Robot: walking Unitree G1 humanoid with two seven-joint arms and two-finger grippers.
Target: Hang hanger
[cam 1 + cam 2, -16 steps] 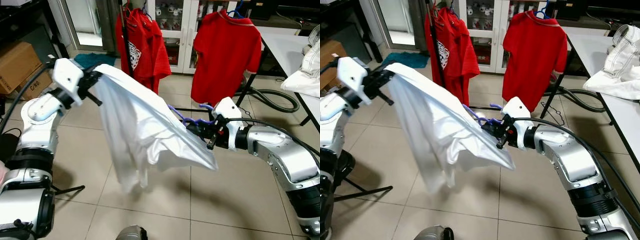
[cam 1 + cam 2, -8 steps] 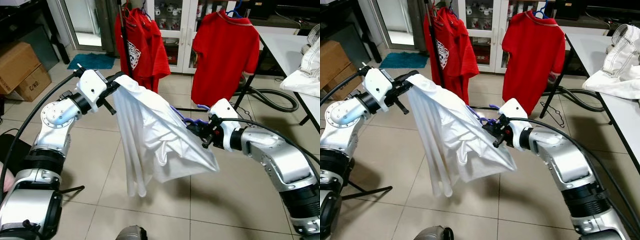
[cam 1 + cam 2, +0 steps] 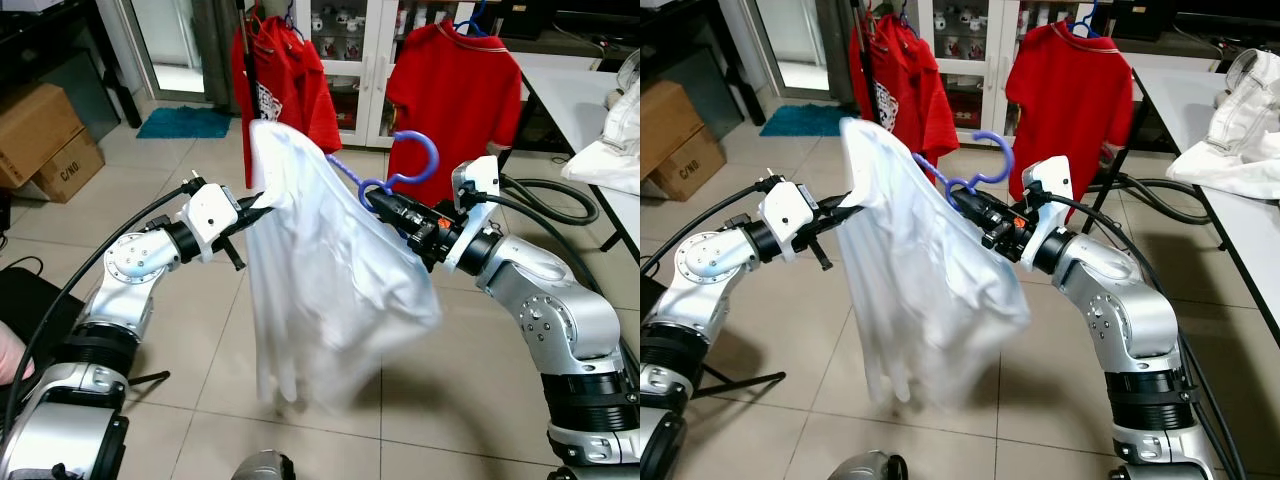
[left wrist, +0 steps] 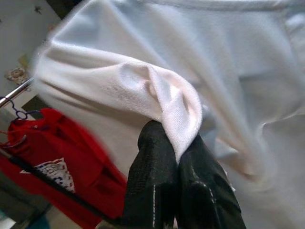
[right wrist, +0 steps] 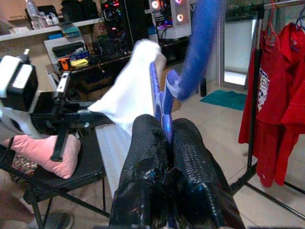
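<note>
Hanger: blue plastic hanger [image 3: 400, 170], held up in mid-air at the centre of the scene, its hook curling up and to the right, in front of the red shirts; its arm runs up left into the white garment.
White garment: white shirt [image 3: 320, 270], draped on the hanger and hanging loose towards the tiled floor [image 3: 470, 400]; its top edge reaches up near the rack pole.
Right pincer: right pincer [image 3: 392, 207], reaching in from the right, fingers [image 5: 143, 157] pressed together on the hanger's blue neck just below the hook.
Left pincer: left pincer [image 3: 262, 203], reaching in from the left, fingers [image 4: 152, 181] clamped tight on a fold of the white shirt at its left edge.
Clothes rack: dark upright pole [image 3: 243, 60] at far centre, with a red printed shirt [image 3: 285, 95] hanging on it.
Second red shirt: red polo [image 3: 455, 100], hung far right of centre, behind the right arm.
Cabinet: white glass-door cabinet [image 3: 355, 40] against the far wall.
Bench: white bench [image 3: 580, 100] at far right, carrying pale heaped cloth [image 3: 610, 160].
Boxes: cardboard boxes [image 3: 45, 135] on the floor at far left.
Mat: teal mat [image 3: 185, 122] on the floor at the far left doorway.
</note>
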